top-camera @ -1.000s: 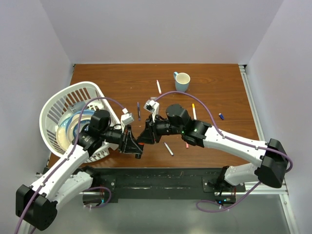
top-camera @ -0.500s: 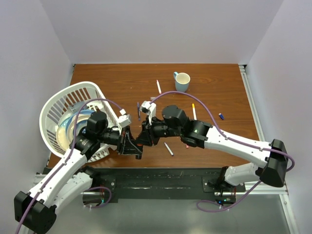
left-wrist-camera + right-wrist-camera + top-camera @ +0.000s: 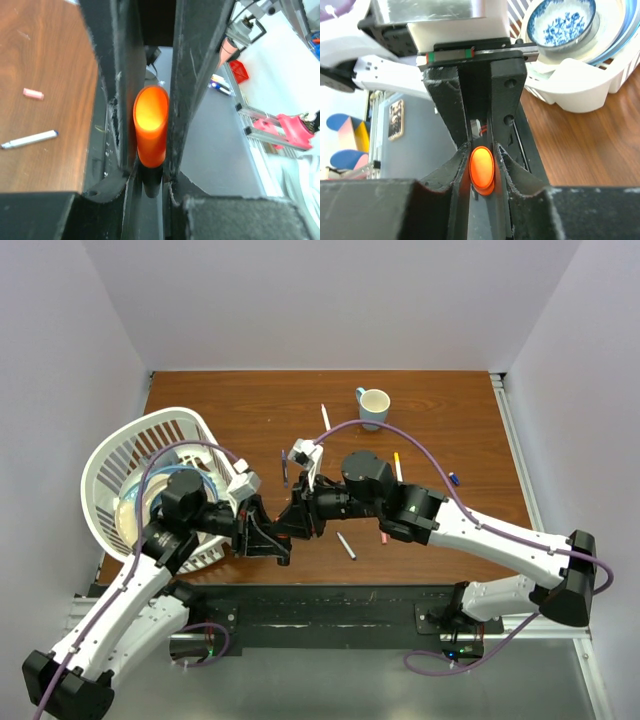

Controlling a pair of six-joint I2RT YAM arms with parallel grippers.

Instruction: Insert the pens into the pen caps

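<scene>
My two grippers meet tip to tip above the table's near edge. The left gripper point(image 3: 280, 543) is shut on the black highlighter point(image 3: 152, 182), of which only a short black stub shows between its fingers point(image 3: 110, 182). The right gripper point(image 3: 297, 523) is shut on the orange pen cap point(image 3: 481, 167), whose closed end faces its camera. In the left wrist view the orange cap point(image 3: 150, 125) sits on the end of the black stub. A white pen point(image 3: 325, 418), a dark purple-blue pen point(image 3: 284, 467), a grey-white pen point(image 3: 345, 545) and an orange-tipped pen point(image 3: 397, 467) lie on the table.
A white basket point(image 3: 120, 450) holding a blue-patterned bowl point(image 3: 560, 20) stands at the left. A mug point(image 3: 373, 406) stands at the back. A blue cap point(image 3: 454, 479) and a pink cap point(image 3: 382, 537) lie at the right. The table's near edge is under the grippers.
Both grippers have stayed tip to tip and risen a little; the left wrist has drawn back toward the basket.
</scene>
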